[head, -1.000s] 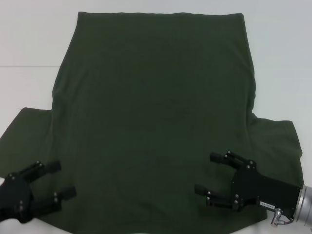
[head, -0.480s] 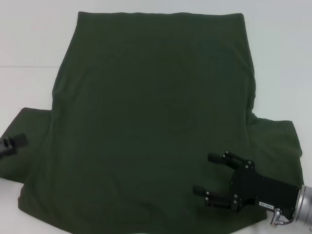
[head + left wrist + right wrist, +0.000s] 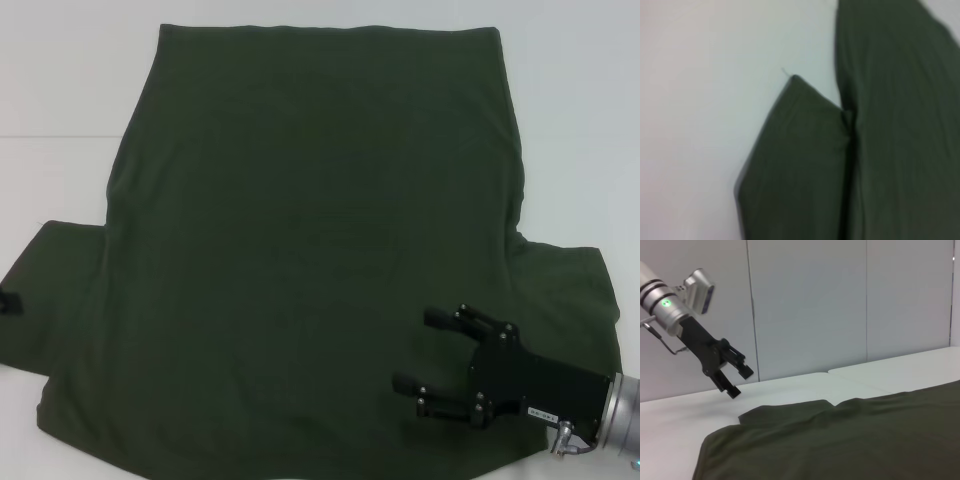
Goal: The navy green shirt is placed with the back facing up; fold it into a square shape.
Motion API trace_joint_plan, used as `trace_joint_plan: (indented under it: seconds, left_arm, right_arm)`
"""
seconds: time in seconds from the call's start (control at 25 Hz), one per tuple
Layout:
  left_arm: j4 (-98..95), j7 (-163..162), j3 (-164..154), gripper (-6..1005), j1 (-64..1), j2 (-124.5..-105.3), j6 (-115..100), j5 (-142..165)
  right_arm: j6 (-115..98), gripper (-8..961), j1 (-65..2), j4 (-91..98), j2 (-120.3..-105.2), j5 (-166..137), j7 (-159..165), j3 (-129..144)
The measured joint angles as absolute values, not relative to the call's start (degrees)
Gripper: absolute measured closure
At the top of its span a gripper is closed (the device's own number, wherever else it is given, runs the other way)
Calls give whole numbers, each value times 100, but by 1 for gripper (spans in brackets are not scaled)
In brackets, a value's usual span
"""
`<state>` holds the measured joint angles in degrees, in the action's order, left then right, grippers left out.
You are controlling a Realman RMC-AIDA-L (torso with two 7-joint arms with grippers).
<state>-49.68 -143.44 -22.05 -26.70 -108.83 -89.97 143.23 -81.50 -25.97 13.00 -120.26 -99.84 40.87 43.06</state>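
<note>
The large dark olive-green short-sleeved cloth shirt [image 3: 310, 250] lay flat on the white table [image 3: 60, 90], plain side up, and it filled most of the head view. Its straight hem was at the top of the frame, and one sleeve reached to each lower side. No fold was made yet.

The right gripper [image 3: 420, 350] hung over the cloth in the lower right of the head view, with its two black fingers spread apart and nothing between them. The left gripper [image 3: 737, 380] appeared in the upper left of the right wrist view. It was raised above the table beside the sleeve, its jaws released and empty. In the head view you saw only a small dark tip at the left edge.

You should mind some risks, in my judgement. If the fingers close on the top layer only, the cloth could separate and the fold would become crooked. If the two arms lift unevenly, the shirt could slide on the smooth table and wrinkle. A grasp too far from the sleeve seam could give an uneven edge, not a square.
</note>
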Motion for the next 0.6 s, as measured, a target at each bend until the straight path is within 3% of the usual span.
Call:
trace_joint_plan:
  seconds: [0.6]
  left_arm:
    - [-4698,-14406,-2417,66,-2885,-10929,-8001,14733]
  right_arm:
    - [-8148,8,-2701,1248,-12027,-9984,4105,4307]
